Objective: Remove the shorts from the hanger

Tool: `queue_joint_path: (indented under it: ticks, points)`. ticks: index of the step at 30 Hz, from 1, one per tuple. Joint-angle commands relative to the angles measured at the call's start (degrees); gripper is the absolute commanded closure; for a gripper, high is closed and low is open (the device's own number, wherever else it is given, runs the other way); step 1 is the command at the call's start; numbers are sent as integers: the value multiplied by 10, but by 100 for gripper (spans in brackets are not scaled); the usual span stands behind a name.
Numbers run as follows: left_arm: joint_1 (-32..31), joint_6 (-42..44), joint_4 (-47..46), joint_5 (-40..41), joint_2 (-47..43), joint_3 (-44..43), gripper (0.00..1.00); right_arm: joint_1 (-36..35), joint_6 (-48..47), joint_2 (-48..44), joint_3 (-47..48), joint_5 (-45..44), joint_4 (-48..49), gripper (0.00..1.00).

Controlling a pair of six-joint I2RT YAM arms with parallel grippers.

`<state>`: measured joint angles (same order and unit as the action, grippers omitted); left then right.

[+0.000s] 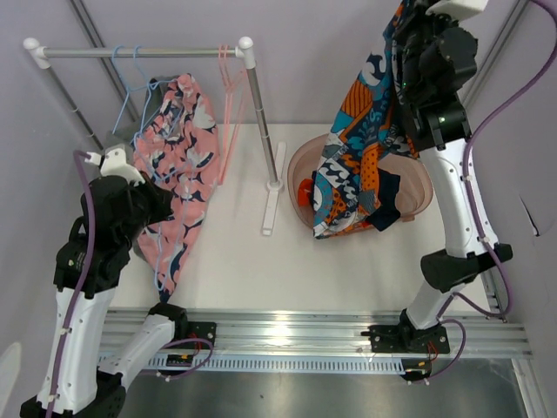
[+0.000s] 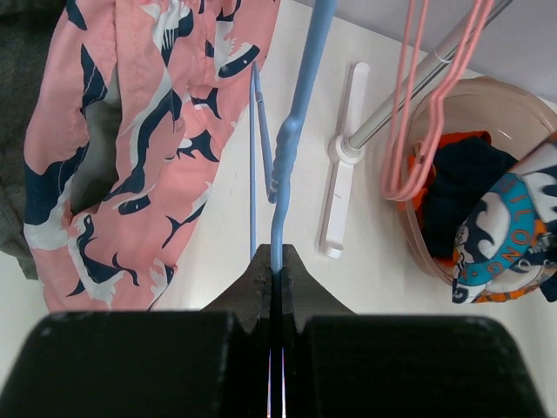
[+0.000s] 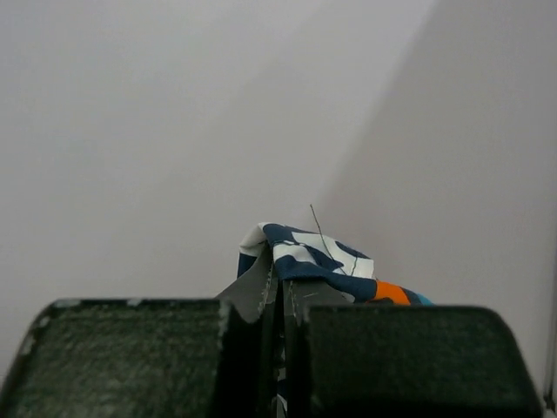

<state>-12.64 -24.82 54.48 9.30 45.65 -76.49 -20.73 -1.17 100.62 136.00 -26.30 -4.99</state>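
Observation:
Pink shark-print shorts point(image 1: 178, 152) hang from a blue hanger point(image 1: 129, 83) at the left of the rack bar point(image 1: 139, 52). In the left wrist view the shorts point(image 2: 130, 131) drape to the left of the blue hanger's arm point(image 2: 291, 131). My left gripper point(image 1: 150, 202) point(image 2: 277, 261) is shut on that hanger arm, just right of the cloth. My right gripper point(image 1: 407, 17) point(image 3: 280, 279) is raised high at the back right, shut on a blue, white and orange patterned pair of shorts point(image 1: 361, 148) point(image 3: 313, 252) that dangles down into the pink basin point(image 1: 422, 187).
A pink hanger point(image 1: 231, 104) point(image 2: 418, 113) hangs at the right end of the bar. The rack's post and white foot point(image 1: 271, 205) point(image 2: 342, 174) stand mid-table. The basin point(image 2: 496, 96) holds orange and dark clothes. Grey walls close in on both sides.

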Motion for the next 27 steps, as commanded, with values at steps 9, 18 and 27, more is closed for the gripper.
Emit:
queue_joint_path:
  ticks: [9, 18, 27]
  points:
    - [-3, 21, -26, 13, 36, -49, 100, -11, 144, -225, -667, 47, 212, 100]
    - [-3, 35, -33, 35, 96, -126, 100, -12, 284, -260, -882, 14, 165, 100]
    - [-3, 49, -51, 52, 184, -221, 100, -21, 340, -256, -936, 64, 68, 1]
